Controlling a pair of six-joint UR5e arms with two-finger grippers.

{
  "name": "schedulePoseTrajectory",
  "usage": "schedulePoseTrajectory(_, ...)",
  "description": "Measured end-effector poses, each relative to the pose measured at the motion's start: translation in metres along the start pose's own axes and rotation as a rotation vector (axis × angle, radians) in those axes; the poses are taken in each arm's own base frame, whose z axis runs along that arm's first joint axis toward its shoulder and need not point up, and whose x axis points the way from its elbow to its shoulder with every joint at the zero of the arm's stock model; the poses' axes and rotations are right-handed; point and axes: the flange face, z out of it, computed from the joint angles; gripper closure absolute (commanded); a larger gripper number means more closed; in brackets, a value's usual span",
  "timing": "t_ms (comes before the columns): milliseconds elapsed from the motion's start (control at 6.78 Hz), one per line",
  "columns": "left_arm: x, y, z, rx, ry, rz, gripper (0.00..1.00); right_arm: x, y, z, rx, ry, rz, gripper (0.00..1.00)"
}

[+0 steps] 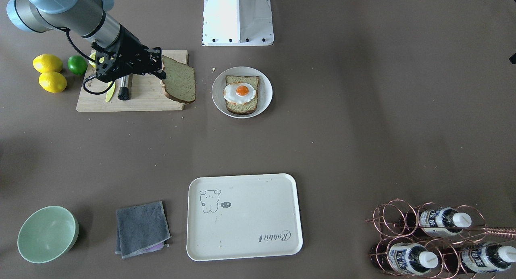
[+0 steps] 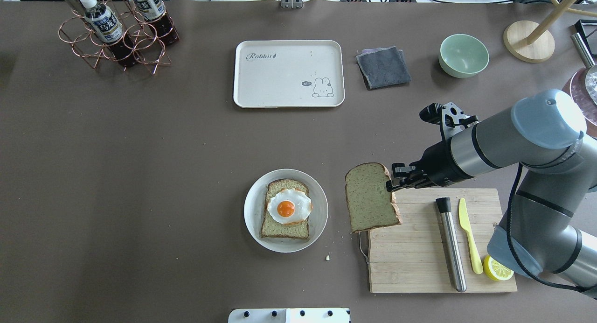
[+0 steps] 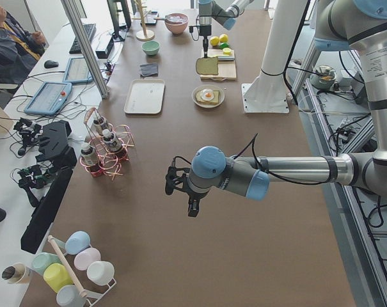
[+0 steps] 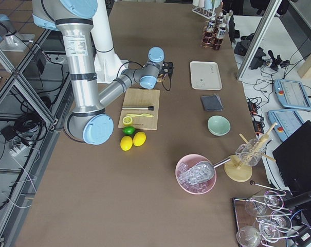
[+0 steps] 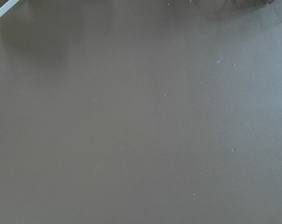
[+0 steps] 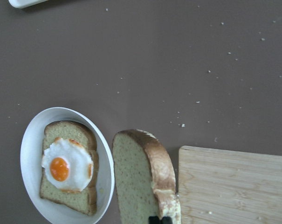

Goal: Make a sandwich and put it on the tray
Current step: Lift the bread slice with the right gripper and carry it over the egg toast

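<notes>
**Status:** assembly incomplete.

**Right arm:** The right gripper (image 2: 394, 182) is clenched on the crust edge of the top slice (image 2: 371, 204). Gripping at the rim leaves the broad face free to land flat. The slice overhangs the cutting board (image 2: 419, 253) at the board's corner nearest the plate, in the gap between the two. Whether its lower edge touches the board cannot be determined. The right wrist view shows the slice tilted, with its crusted edge in plain sight.

**Assembly point:** The bottom slice (image 2: 284, 230) lies flat on the round plate (image 2: 321, 220), at the middle of the robot-side edge of the table (image 2: 140, 173). The fried egg (image 2: 288, 206) is centred on it. In my judgement the plate serves as the assembly station, and the egg's central seat leaves bread bare mainly at the two ends for the covering slice.

**Destination:** The tray (image 2: 280, 80) sits at the middle of the table's far edge, well apart from the plate. No part of the sandwich is on it yet.

**Left arm:** The left gripper (image 3: 192, 210) hangs over bare table toward the left end, well apart from the work. Its jaws are open. Its wrist camera shows only table surface. It appears to be parked clear of the work.

**Next requirement:** carry the held slice across the short gap, level it, and square it over the slice beneath.

**Risk:** an edge grip on soft bread may let it sag or land skewed, which could displace the egg.
</notes>
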Motion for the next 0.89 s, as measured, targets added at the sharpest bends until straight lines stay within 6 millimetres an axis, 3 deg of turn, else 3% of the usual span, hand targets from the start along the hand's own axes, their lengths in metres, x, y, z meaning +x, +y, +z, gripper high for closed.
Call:
schedulePoseTrajectory(443,-0.001,0.001,0.0,-0.001,0.0,0.0,0.03,-0.07,-0.002,0.033,-0.028,-0.065,0.057,1.0)
schedulePoseTrajectory(738,-0.003,0.003,0.002,0.004,0.001,0.006,0.03,-0.1,0.011,0.069,-0.025,-0.083,0.09,1.0)
schedulePoseTrajectory(885,-0.003,0.004,0.002,0.006,0.002,0.008,0.03,-0.105,0.015,0.084,-0.016,-0.101,0.102,1.0)
